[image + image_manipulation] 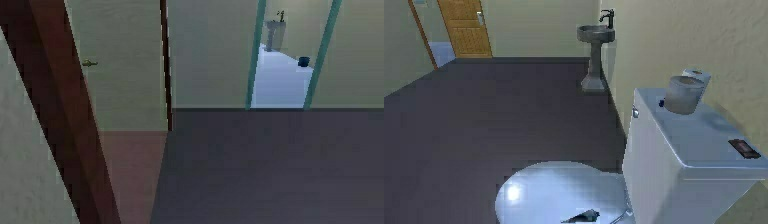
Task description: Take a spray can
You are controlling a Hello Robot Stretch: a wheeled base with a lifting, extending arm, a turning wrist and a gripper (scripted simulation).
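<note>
No shape here reads clearly as a spray can. In the arm side view a short grey cylinder (684, 92) stands on the white toilet tank (684, 160), with a small flat dark item (744, 148) near the tank's right end. A small dark shape with thin ends, seemingly my gripper (587, 215), pokes up at the bottom edge in front of the toilet lid (544, 190). I cannot tell whether it holds anything. In the forward view, a small dark blue object (303, 62) sits on the pale floor past a doorway.
A grey pedestal sink (595, 50) with a dark tap stands against the wall beyond the toilet. A wooden door (464, 25) is at the far left. Ahead, a dark red door (60, 110) frame with a pale door stands on the left. A teal-framed doorway (292, 55) leads to a white fixture (277, 33).
</note>
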